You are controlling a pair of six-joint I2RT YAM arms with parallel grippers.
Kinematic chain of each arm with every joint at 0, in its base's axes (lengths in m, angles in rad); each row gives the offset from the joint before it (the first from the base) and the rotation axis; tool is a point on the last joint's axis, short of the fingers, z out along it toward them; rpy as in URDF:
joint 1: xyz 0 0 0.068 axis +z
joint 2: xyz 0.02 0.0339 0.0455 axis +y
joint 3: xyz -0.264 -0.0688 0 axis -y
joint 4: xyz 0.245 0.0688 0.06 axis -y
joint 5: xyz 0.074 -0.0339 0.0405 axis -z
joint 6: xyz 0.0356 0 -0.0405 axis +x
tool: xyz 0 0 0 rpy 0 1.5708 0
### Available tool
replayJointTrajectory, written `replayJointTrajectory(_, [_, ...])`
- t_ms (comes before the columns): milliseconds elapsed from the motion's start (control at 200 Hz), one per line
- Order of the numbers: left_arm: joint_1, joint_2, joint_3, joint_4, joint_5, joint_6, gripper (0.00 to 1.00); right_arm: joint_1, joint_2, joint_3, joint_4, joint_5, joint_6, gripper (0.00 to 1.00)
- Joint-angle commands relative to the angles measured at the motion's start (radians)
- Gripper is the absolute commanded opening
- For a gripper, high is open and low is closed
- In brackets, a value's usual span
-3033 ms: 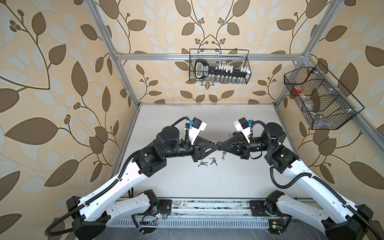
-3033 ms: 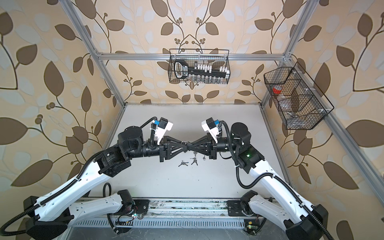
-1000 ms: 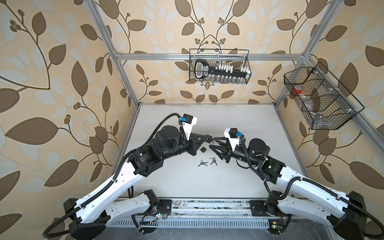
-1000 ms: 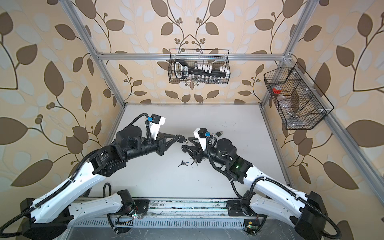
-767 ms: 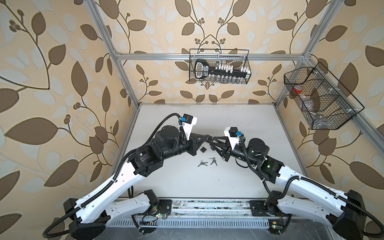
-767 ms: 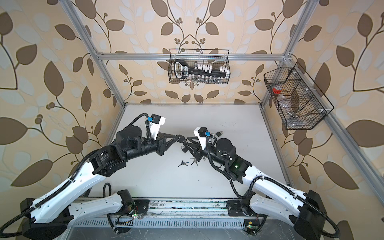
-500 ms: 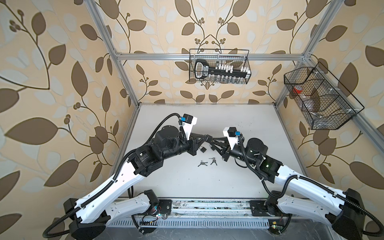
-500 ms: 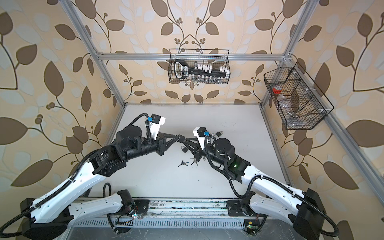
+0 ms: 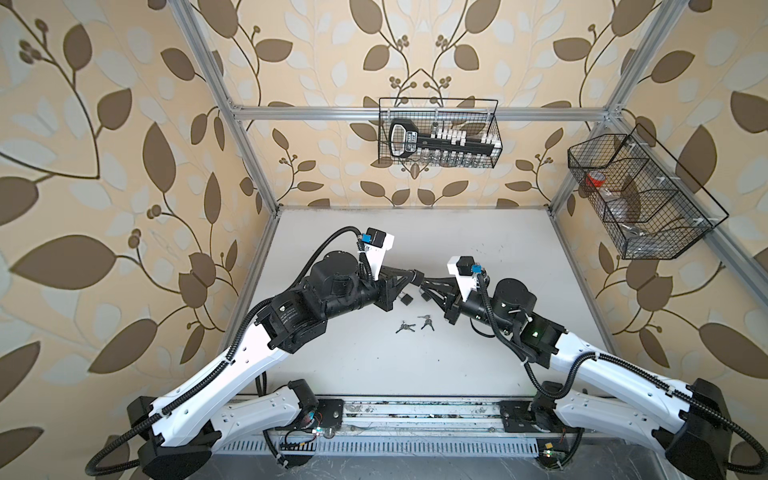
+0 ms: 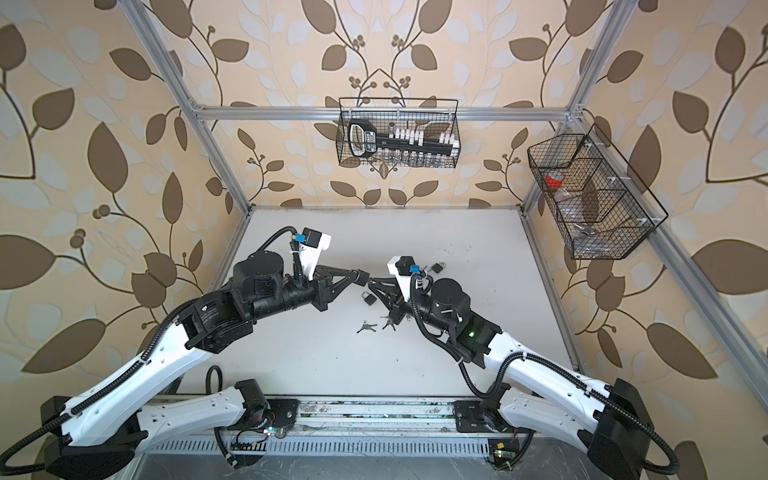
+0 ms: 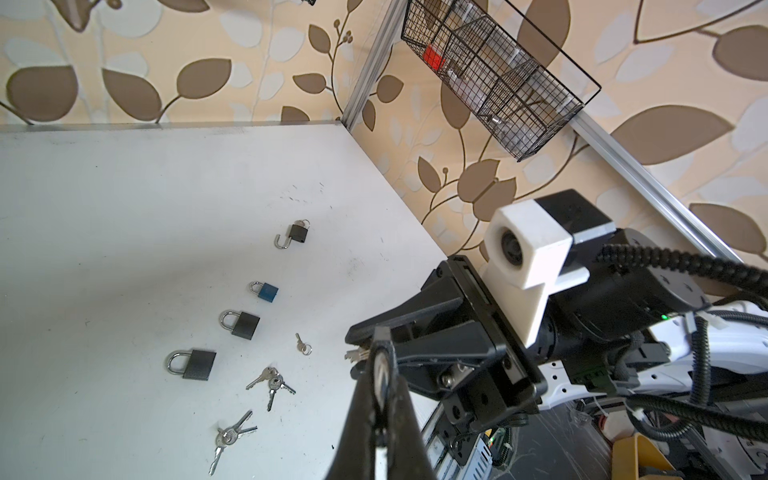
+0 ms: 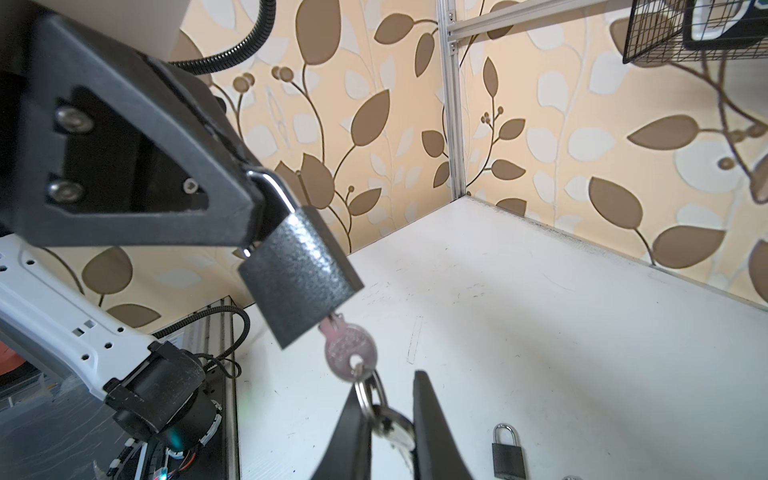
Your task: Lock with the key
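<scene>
A dark grey padlock [image 12: 299, 270] hangs in the air by its silver shackle [image 12: 276, 191], and my left gripper [image 12: 249, 208] is shut on that shackle. A key [image 12: 349, 353] sticks in the padlock's underside. Its ring [image 12: 370, 395] and a second key hang down between the fingers of my right gripper [image 12: 388, 382], which stand close together and pinch them. In both top views the left gripper [image 9: 415, 275] and right gripper [image 9: 424, 286] meet tip to tip above the table's middle. In the left wrist view the shackle glints inside my left gripper [image 11: 380, 370].
On the white table [image 11: 124, 208] lie an open-shackled padlock [image 11: 297, 233], a blue padlock [image 11: 266, 291], two black padlocks [image 11: 241, 323] [image 11: 193, 363], two key bunches [image 11: 272, 380] [image 11: 228, 436] and a small key [image 11: 303, 345]. Wire baskets [image 9: 438, 133] [image 9: 640, 195] hang on the walls.
Over the last second my right gripper has narrowed its jaws and edged toward the left gripper's tip. The left arm has held still with the padlock.
</scene>
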Motion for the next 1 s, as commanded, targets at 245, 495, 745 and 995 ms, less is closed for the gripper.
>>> replayJointTrajectory(245, [0.006,-0.043,0.013,0.057,-0.04,-0.018,0.0,-0.009,-0.071,-0.166,0.0,0.089,0.029,0.0])
replayJointTrajectory(495, [0.008,-0.02,0.032,-0.09,-0.195,0.008,0.0,-0.01,-0.034,-0.127,-0.126,0.102,0.016,0.0])
replayJointTrajectory(745, [0.048,0.037,0.059,-0.321,-0.421,-0.018,0.0,-0.002,0.152,-0.059,-0.214,-0.074,0.056,0.0])
replayJointTrajectory(995, [0.318,-0.013,-0.069,-0.319,-0.2,-0.111,0.0,0.099,0.398,0.055,-0.251,-0.099,0.101,0.0])
